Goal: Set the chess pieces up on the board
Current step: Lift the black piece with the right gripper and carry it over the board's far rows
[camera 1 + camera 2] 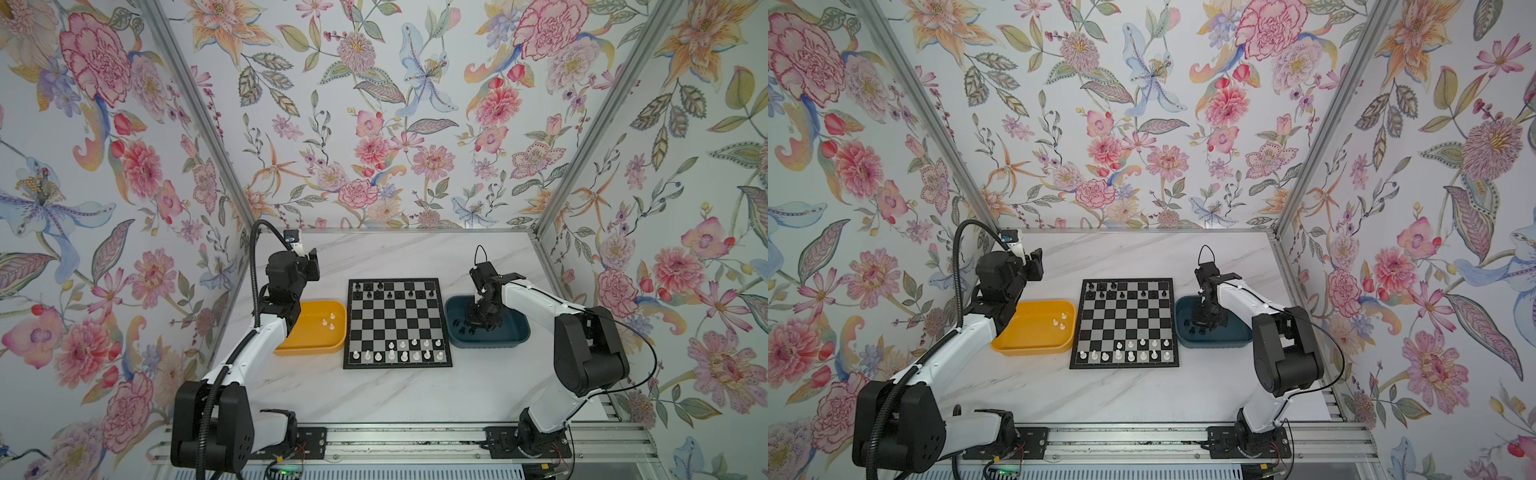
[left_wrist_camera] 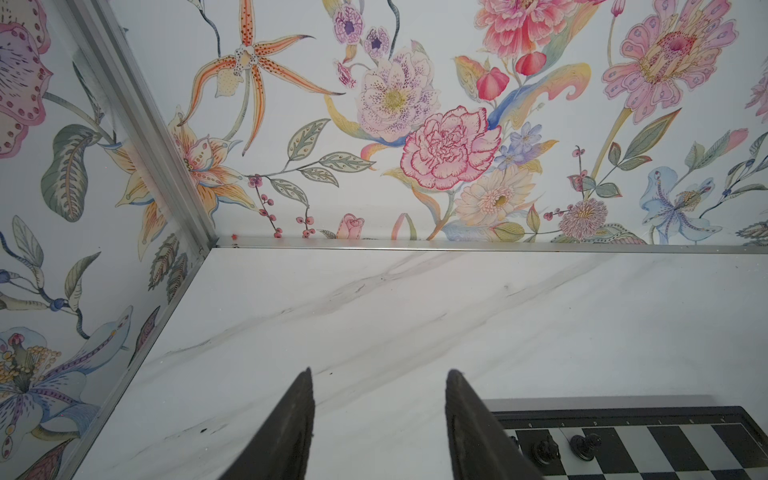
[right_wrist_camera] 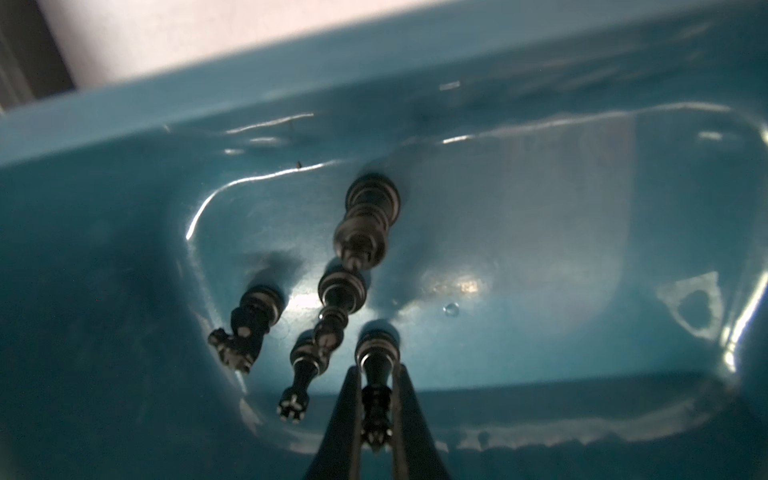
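The board lies mid-table in both top views, with black chess pieces on its far rows and white ones on its near rows. My right gripper reaches down into the dark blue tray and is shut on a black piece, which stands on the tray floor. Several other black pieces stand beside it. My left gripper hangs open and empty over bare table by the board's far left corner, above the yellow tray.
Three white pieces stand in the yellow tray left of the board. The blue tray's wall rises close around my right gripper. Floral walls enclose the marble table on three sides; the arm bases sit on the front rail.
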`<state>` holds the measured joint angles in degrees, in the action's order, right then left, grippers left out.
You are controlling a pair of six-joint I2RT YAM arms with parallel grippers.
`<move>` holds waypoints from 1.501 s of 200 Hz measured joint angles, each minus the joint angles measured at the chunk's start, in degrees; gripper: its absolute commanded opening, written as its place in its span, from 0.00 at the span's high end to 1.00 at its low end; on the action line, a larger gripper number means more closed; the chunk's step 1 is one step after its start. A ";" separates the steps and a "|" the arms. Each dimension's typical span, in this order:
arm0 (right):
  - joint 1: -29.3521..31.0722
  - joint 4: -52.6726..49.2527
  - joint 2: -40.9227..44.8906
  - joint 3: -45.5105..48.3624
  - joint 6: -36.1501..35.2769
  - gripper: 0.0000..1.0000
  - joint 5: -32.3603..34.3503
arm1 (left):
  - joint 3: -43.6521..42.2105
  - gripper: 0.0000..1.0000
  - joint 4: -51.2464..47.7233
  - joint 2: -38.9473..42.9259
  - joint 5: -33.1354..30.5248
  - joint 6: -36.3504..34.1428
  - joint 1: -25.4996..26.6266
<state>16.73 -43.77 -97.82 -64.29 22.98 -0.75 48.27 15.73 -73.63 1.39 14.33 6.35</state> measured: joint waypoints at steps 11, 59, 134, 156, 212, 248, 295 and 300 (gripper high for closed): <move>0.04 -0.98 0.11 -0.61 0.00 0.96 0.31 | 0.00 0.48 0.00 0.00 0.07 0.00 0.00; 0.61 -6.60 2.93 -5.57 -0.24 0.96 2.60 | -0.55 0.48 0.24 0.09 1.01 0.00 0.00; 3.43 -16.90 4.37 -18.84 -1.33 0.99 5.79 | -4.42 0.47 1.64 1.70 1.46 0.00 -0.04; 5.22 -18.95 3.39 -23.91 -1.57 1.00 6.01 | -5.01 0.48 2.47 2.14 1.44 0.00 -0.09; 9.44 -23.56 -6.27 -38.34 -3.06 1.00 5.53 | -6.80 0.47 3.61 3.30 1.42 -0.02 -0.09; 11.32 -25.92 -13.86 -47.45 -4.26 1.00 4.00 | -7.80 0.47 3.74 4.02 1.42 -0.02 -0.09; 13.35 -28.09 -23.91 -60.81 -5.29 1.00 1.62 | -8.28 0.47 4.57 4.33 1.42 -0.02 -0.09; 13.55 -28.30 -24.94 -62.14 -5.44 1.00 1.42 | -8.28 0.47 4.61 4.33 1.42 -0.02 -0.09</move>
<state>30.28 -72.07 -122.76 -126.43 17.54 0.67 39.99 20.34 -69.30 2.81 14.31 6.26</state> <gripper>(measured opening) 0.121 0.527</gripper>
